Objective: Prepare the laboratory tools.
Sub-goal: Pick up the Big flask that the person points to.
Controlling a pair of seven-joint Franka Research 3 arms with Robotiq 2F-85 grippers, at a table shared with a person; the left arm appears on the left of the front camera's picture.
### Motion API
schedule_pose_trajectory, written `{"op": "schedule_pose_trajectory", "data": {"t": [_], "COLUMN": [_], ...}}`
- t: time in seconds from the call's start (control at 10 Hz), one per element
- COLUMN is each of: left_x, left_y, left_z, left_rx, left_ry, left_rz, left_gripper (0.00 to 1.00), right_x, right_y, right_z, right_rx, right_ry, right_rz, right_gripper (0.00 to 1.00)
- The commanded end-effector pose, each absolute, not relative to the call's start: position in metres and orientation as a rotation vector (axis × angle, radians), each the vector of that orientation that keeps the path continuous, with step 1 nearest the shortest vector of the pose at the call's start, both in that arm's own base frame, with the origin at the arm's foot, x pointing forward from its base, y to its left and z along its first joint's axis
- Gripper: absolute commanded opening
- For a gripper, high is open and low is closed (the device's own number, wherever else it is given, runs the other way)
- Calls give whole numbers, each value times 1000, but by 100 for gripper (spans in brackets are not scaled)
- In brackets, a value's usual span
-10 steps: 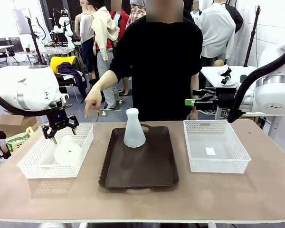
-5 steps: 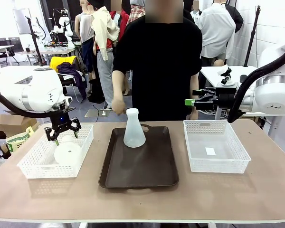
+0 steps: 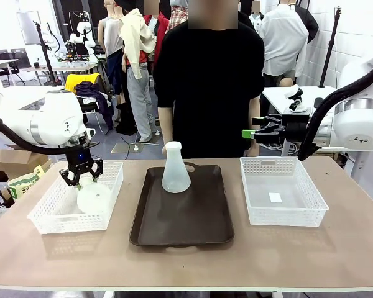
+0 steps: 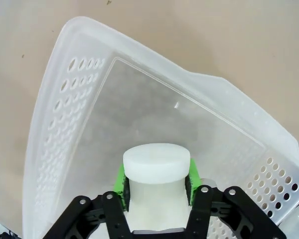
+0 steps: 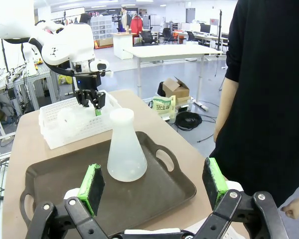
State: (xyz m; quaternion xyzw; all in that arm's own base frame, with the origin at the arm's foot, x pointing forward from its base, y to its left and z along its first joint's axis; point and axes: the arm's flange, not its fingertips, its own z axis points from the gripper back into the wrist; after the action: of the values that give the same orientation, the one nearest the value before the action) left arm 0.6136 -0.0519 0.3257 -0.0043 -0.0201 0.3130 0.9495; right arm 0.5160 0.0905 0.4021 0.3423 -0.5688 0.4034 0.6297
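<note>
Left basket: white lattice, at the table's left end. It contains one translucent flask. The left gripper is clamped on this flask's neck, one green pad on each side just below the rim; whether the base rests on the basket floor cannot be determined.

Tray: dark brown, table centre. A second flask stands upright on its far half.

Right basket: holds a small white label on its floor.

The right gripper has its jaws spread wide, gripping nothing, high above the right basket
</note>
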Motion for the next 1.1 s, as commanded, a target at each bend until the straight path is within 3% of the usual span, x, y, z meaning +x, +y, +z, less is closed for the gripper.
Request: {"op": "schedule_pose_trajectory", "data": {"t": [0.0,1.0], "left_x": [621,615], "left_y": [-52,-52], "left_z": [327,326], "left_rx": [-5,-9], "left_ry": [-32,-41], "left_rz": [626,636], "left_gripper": [0,0], "right_x": [516,516], "right_y": [92,92], "right_z": [403,403], "right_rx": [774,774], "right_ry": [-1296,-1296], "right_rz": [919,919], "right_gripper": [100,100]}}
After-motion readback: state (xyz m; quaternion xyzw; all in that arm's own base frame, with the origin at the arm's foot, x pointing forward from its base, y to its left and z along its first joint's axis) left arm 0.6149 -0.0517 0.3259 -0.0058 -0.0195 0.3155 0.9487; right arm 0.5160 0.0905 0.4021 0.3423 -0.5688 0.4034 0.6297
